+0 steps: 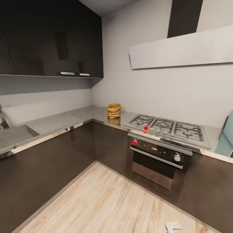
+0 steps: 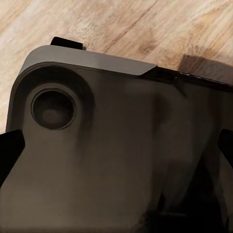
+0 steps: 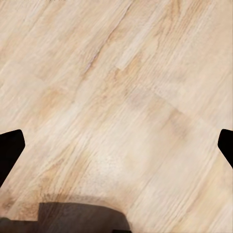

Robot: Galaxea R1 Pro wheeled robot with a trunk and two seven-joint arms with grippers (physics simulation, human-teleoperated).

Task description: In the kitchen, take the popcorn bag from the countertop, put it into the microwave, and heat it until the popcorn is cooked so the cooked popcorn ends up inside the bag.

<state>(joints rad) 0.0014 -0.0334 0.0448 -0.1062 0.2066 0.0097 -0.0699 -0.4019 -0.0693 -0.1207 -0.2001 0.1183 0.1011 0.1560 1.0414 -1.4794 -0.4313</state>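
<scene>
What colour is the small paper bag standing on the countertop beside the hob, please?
The bag is tan-brown with wrinkly horizontal folds, seen best in the head view.

A steel gas hob (image 1: 168,127) with grey knobs was set above a steel oven with a dark glass front (image 1: 157,160). A flat white hood (image 1: 181,48) was mounted overhead. Pale wooden plank flooring (image 1: 106,204) was laid below.

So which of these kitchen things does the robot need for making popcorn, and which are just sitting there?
For the job:
- popcorn bag, standing on the countertop in the corner
- microwave, pale blue, just peeking in at the right edge

Just there:
- gas hob
- steel oven under it
- white hood
- sink
- wooden floor
</scene>
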